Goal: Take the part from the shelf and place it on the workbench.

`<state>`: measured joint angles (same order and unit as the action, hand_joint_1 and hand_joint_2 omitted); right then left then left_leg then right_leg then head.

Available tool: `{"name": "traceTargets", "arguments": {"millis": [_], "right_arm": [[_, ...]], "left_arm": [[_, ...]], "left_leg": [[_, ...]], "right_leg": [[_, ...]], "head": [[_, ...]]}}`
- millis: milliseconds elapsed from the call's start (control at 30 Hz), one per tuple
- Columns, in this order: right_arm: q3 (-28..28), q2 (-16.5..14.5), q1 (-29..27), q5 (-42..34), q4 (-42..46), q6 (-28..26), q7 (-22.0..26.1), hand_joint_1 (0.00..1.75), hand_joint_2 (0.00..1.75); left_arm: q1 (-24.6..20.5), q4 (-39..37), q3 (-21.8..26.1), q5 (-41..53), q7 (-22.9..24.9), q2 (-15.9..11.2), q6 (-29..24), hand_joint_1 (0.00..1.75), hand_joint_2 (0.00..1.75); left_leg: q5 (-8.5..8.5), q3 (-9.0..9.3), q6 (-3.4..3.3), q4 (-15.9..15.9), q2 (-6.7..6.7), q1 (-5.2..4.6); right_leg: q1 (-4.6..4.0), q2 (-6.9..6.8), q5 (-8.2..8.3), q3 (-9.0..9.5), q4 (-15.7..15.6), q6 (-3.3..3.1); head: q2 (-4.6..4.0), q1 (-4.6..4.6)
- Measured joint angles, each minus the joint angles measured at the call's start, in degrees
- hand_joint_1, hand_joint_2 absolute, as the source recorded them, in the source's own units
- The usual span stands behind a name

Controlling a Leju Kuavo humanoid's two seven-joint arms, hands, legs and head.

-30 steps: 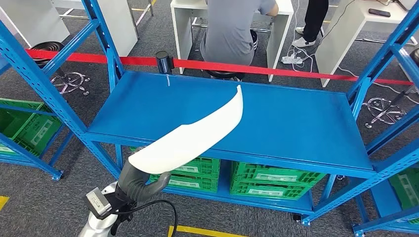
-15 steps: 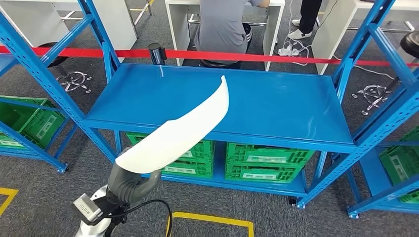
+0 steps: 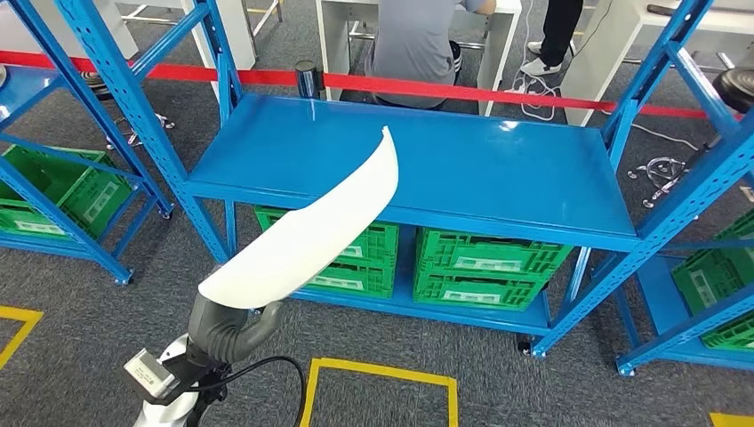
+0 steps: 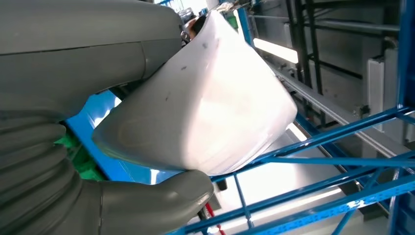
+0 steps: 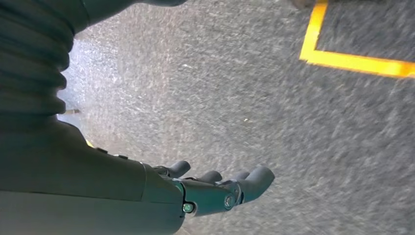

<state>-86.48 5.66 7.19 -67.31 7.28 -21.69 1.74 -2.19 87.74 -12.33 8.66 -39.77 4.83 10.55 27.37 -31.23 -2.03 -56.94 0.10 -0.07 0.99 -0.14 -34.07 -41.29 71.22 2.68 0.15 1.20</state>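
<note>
My left hand (image 3: 233,326) grips one end of a long, curved white part (image 3: 311,231). The part slants up and forward, and its pointed tip hangs over the blue shelf (image 3: 462,169). Up close in the left wrist view, the white part (image 4: 205,98) lies between my grey thumb (image 4: 147,203) and the palm of my left hand (image 4: 83,44). My right hand (image 5: 215,188) hangs over grey carpet with its fingers spread and nothing in them.
Green crates (image 3: 485,267) sit under the blue shelf, and more (image 3: 53,191) on the rack at left. Blue uprights (image 3: 133,98) stand on both sides. A red barrier tape (image 3: 427,89) runs behind, with a seated person (image 3: 418,40) beyond. Yellow floor lines (image 3: 382,378) lie close.
The whole view has shifted and the shelf looks farther off, so the camera has moved back. My left hand still holds the white part in the same pose.
</note>
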Motion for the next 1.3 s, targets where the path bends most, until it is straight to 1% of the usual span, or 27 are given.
{"name": "traceTargets", "arguments": {"millis": [33, 67, 100, 133, 200, 233, 267, 333, 367, 433, 500, 533, 567, 600, 667, 733, 767, 833, 867, 900, 1000, 1033, 1067, 1100, 1167, 1233, 1300], "right_arm": [[-0.03, 0.25, 0.04, -0.17, -0.02, -0.27, -0.09, 0.0, 1.75], [-0.05, 0.48, 0.05, -0.44, -0.05, -0.66, -0.04, 0.0, 1.75], [-0.07, 0.72, 0.06, -0.74, -0.07, -1.1, 0.14, 0.0, 1.75], [-0.07, 0.97, 0.12, -1.01, -0.08, -1.45, 0.44, 0.0, 1.75], [-0.07, 1.56, 0.46, -1.26, -0.1, -1.73, 0.97, 0.0, 1.75], [-0.07, 1.81, 0.66, -1.31, -0.11, -1.76, 1.09, 0.0, 1.75], [-0.07, 2.0, 0.82, -1.33, -0.12, -1.77, 1.13, 0.0, 1.75], [-0.09, 2.21, 0.93, -1.2, -0.13, -1.75, 0.97, 0.0, 1.75], [-0.16, 2.29, 0.99, -0.96, -0.14, -1.7, 0.79, 0.0, 1.75], [-0.31, 2.39, 1.25, -0.2, -0.15, -1.57, 0.32, 0.0, 1.75], [-0.38, 2.45, 1.58, 0.68, -0.16, -1.28, -0.34, 0.0, 1.75], [-0.4, 2.45, 1.73, 1.19, -0.16, -1.03, -0.73, 0.0, 1.75], [-0.41, 2.45, 1.86, 1.76, -0.16, -0.8, -1.05, 0.0, 1.75], [-0.42, 2.45, 1.95, 2.33, -0.16, -0.63, -1.27, 0.0, 1.75], [-0.42, 2.46, 2.14, 3.16, -0.16, -0.52, -1.37, 0.0, 1.75], [-0.42, 2.46, 2.31, 3.49, -0.16, -0.53, -1.17, 0.0, 1.75], [-0.42, 2.46, 2.33, 3.43, -0.16, -0.53, -1.01, 0.0, 1.75], [-0.39, 2.38, 2.11, 2.55, -0.15, -0.49, -0.42, 0.0, 1.75], [-0.36, 2.27, 1.89, 1.88, -0.14, -0.44, -0.02, 0.0, 1.75], [-0.33, 2.08, 1.61, 1.25, -0.13, -0.4, 0.33, 0.0, 1.75], [-0.31, 1.34, 0.95, 0.65, -0.1, 0.21, 0.66, 0.0, 1.75], [-0.32, 1.13, 0.82, 0.67, -0.1, 0.45, 0.6, 0.0, 1.75], [-0.32, 0.92, 0.72, 0.67, -0.09, 0.63, 0.51, 0.0, 1.75], [-0.32, 0.73, 0.64, 0.66, -0.09, 0.73, 0.45, 0.0, 1.75], [-0.31, 0.46, 0.58, 0.6, -0.09, 1.0, 0.37, 0.0, 1.75], [-0.31, 0.28, 0.77, 0.51, -0.09, 1.38, 0.08, 0.0, 1.75], [-0.31, 0.16, 0.91, 0.06, -0.09, 1.76, -0.3, 0.0, 1.75]], "left_arm": [[-0.05, -0.37, 0.0, -0.22, -0.02, 0.0, 0.04, 1.75, 1.75], [-0.12, -0.72, 0.0, -0.5, -0.02, 0.0, 0.11, 1.75, 1.75], [-0.24, -1.04, -0.01, -0.77, -0.03, 0.0, 0.18, 1.75, 1.75], [-0.44, -1.28, -0.01, -0.95, -0.03, 0.01, 0.2, 1.75, 1.75], [-0.91, -1.53, -0.04, -1.03, -0.05, 0.07, 0.1, 1.75, 1.75], [-1.12, -1.62, -0.06, -1.04, -0.08, 0.1, 0.02, 1.75, 1.75], [-1.28, -1.69, -0.09, -1.05, -0.1, 0.13, -0.03, 1.75, 1.75], [-1.44, -1.9, -0.14, -1.11, -0.15, 0.1, -0.11, 1.75, 1.75], [-1.46, -1.99, -0.15, -1.14, -0.17, 0.06, -0.21, 1.75, 1.75], [-1.44, -2.13, -0.18, -1.16, -0.2, -0.08, -0.57, 1.75, 1.75], [-1.3, -2.18, -0.21, -1.16, -0.21, -0.27, -1.04, 1.75, 1.75], [-1.15, -2.18, -0.21, -1.16, -0.21, -0.37, -1.28, 1.75, 1.75], [-0.98, -2.17, -0.22, -1.16, -0.21, -0.43, -1.5, 1.75, 1.75], [-0.82, -2.11, -0.22, -1.15, -0.21, -0.46, -1.68, 1.75, 1.75], [-0.68, -1.79, -0.22, -1.14, -0.21, -0.48, -1.96, 1.75, 1.75], [-0.59, -1.36, -0.22, -1.1, -0.23, -0.48, -2.22, 1.75, 1.75], [-0.52, -1.28, -0.21, -1.08, -0.26, -0.49, -2.32, 1.75, 1.75], [-0.39, -1.43, -0.2, -1.05, -0.31, -0.5, -2.41, 1.75, 1.75], [-0.41, -1.58, -0.2, -1.04, -0.31, -0.5, -2.38, 1.75, 1.75], [-0.44, -1.71, -0.2, -1.03, -0.3, -0.48, -2.33, 1.75, 1.75], [-0.49, -2.17, -0.2, -0.74, -0.3, -0.46, -1.87, 1.75, 1.75], [-0.47, -2.39, -0.2, -0.58, -0.29, -0.47, -1.72, 1.75, 1.75], [-0.44, -2.6, -0.2, -0.42, -0.29, -0.48, -1.64, 1.75, 1.75], [-0.41, -2.8, -0.2, -0.26, -0.29, -0.5, -1.6, 1.75, 1.75], [-0.37, -3.03, -0.2, -0.03, -0.29, -0.55, -1.58, 1.75, 1.75], [-0.37, -3.07, -0.19, 0.11, -0.31, -0.66, -1.6, 1.75, 1.75], [-0.42, -3.04, -0.2, 0.15, -0.34, -0.8, -1.51, 1.75, 1.75]], "left_leg": [[-0.74, -1.04, 0.0, -0.16, 0.03, -0.05], [-1.42, -2.09, 0.07, -0.39, 0.07, -0.08], [-2.05, -3.14, 0.17, -0.65, 0.09, -0.09], [-2.63, -4.07, 0.3, -0.95, 0.09, -0.09], [-3.57, -5.37, 0.75, -1.52, 0.12, -0.21], [-4.02, -5.66, 1.06, -1.66, 0.17, -0.24], [-4.52, -5.82, 1.41, -1.64, 0.21, -0.23], [-5.28, -6.08, 2.15, -1.46, 0.17, -0.1], [-4.52, -6.5, 2.48, -1.94, 0.08, -0.04], [0.25, -8.01, 3.06, -5.95, -0.06, 0.15], [5.77, -9.65, 3.56, -13.41, -0.06, 0.3], [6.75, -9.86, 3.74, -16.5, -0.06, 0.37], [6.32, -9.31, 3.83, -18.04, -0.06, 0.43], [4.89, -7.82, 3.85, -17.57, -0.06, 0.51], [2.79, -1.97, 3.69, -11.1, -0.06, 0.6], [3.9, 3.81, 3.13, -2.81, -0.14, 0.47], [4.67, 5.09, 2.72, -0.57, -0.2, 0.32], [4.35, 4.86, 1.66, 0.25, -0.12, 0.13], [3.89, 4.35, 1.08, 0.26, 0.03, 0.13], [3.34, 3.72, 0.55, 0.34, 0.23, 0.19], [1.54, 1.3, -0.18, 0.37, 1.04, 0.18], [0.96, 0.52, -0.19, 0.3, 1.43, 0.12], [0.46, -0.22, -0.16, 0.17, 1.89, 0.07], [0.04, -0.88, -0.09, -0.01, 2.4, 0.05], [-0.52, -1.87, 0.19, -0.52, 3.47, 0.02], [-0.79, -2.33, 0.67, -1.08, 4.55, -0.2], [-1.06, -2.47, 1.28, -1.31, 5.75, -0.39]], "right_leg": [[-0.02, 0.0, -0.38, -0.12, 2.67, 0.06], [-0.03, 0.01, 0.57, 0.65, 3.59, 0.04], [-0.04, 0.01, 2.21, 2.5, 2.43, -0.07], [-0.07, 0.02, 3.59, 5.43, -0.71, -0.27], [-0.33, 0.09, 3.24, 11.84, -9.22, -0.92], [-0.52, 0.14, 2.41, 13.77, -12.25, -1.29], [-0.75, 0.17, 1.79, 14.52, -13.8, -1.68], [-0.75, 0.06, 2.61, 13.78, -14.25, -2.51], [-0.65, -0.07, 3.31, 13.15, -14.31, -2.99], [-0.43, -0.32, 4.88, 11.52, -14.42, -3.67], [-0.43, -0.34, 6.43, 9.57, -14.36, -3.81], [-0.43, -0.37, 7.19, 8.55, -14.3, -3.74], [-0.42, -0.42, 7.91, 7.55, -14.21, -3.63], [-0.41, -0.49, 8.57, 6.62, -14.09, -3.49], [-0.39, -0.57, 9.75, 5.07, -13.71, -3.06], [-0.47, -0.58, 10.82, 4.33, -13.41, -2.43], [-0.5, -0.58, 11.36, 4.24, -13.45, -2.04], [-0.35, -0.51, 12.35, 4.16, -13.77, -1.21], [-0.24, -0.45, 11.92, 3.82, -13.47, -0.85], [-0.14, -0.36, 10.45, 3.22, -12.41, -0.55], [-0.05, -0.26, 2.27, 0.22, -3.02, 0.08], [-0.05, -0.26, 1.02, -0.53, 0.53, 0.19], [-0.05, -0.26, 1.33, -0.63, 2.8, 0.22], [-0.05, -0.31, 2.75, 0.23, 3.15, 0.17], [-0.1, -1.33, 5.48, 5.29, -2.44, -0.1], [-0.58, -3.42, 4.91, 10.85, -10.47, -0.74], [-1.02, -3.98, 3.61, 12.43, -13.77, -1.67]], "head": [[0.0, -0.11], [0.0, -0.21], [0.0, -0.3], [0.0, -0.38], [0.0, -0.49], [0.0, -0.5], [0.0, -0.51], [0.0, -0.54], [0.0, -0.52], [0.0, -0.25], [0.0, 0.17], [0.0, 0.31], [0.0, 0.45], [0.0, 0.57], [0.0, 0.75], [0.0, 0.82], [0.0, 0.81], [0.0, 0.68], [0.0, 0.65], [0.0, 0.47], [0.0, -0.28], [0.0, -0.44], [0.0, -0.56], [0.0, -0.68], [0.0, -0.89], [0.0, -1.09], [0.0, -1.12]]}}
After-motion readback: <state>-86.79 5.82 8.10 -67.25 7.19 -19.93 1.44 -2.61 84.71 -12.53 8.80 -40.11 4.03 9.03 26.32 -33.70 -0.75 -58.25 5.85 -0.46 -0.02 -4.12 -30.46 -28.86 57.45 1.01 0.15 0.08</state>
